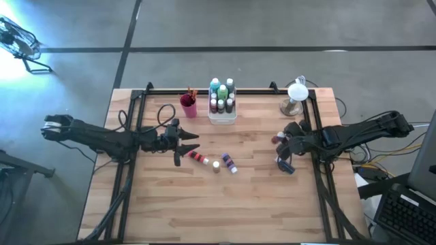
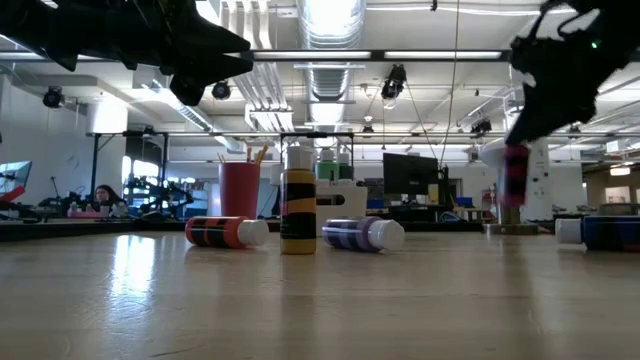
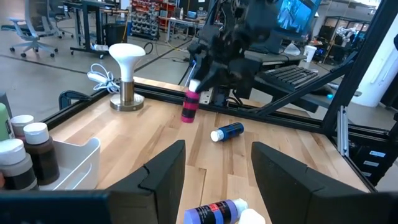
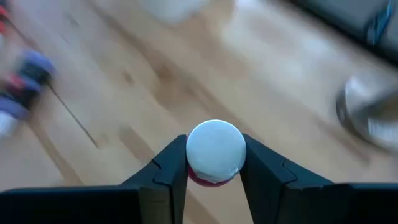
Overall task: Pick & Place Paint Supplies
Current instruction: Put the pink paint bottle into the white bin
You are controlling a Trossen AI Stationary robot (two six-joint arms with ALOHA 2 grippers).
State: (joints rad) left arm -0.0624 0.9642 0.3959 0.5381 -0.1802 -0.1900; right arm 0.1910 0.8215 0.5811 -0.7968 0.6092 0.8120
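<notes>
While the right gripper (image 4: 214,163) clamps its two fingers on the white cap of a small pink bottle (image 3: 189,107), that bottle hangs upright just above the table (image 1: 225,204), near the right edge. In the low view the pink bottle shows clear of the wood under the dark arm. Just beside it, toward the near right, a blue bottle (image 1: 287,166) lies on its side. Farther back by the right rail stands a white-topped knob on a metal base (image 1: 294,99).

Toward the middle of the table three more bottles rest in a loose row: a red bottle (image 1: 198,158) on its side, a brown bottle (image 2: 298,211) standing upright, and a purple bottle (image 1: 229,162) lying down. The left gripper (image 1: 188,142) hovers high above the table with its fingers spread apart, holding nothing.

At the back edge a white tray (image 1: 223,117) holds several upright bottles, and a magenta cup (image 1: 189,106) with brushes (image 1: 192,93) stands just left of it.
</notes>
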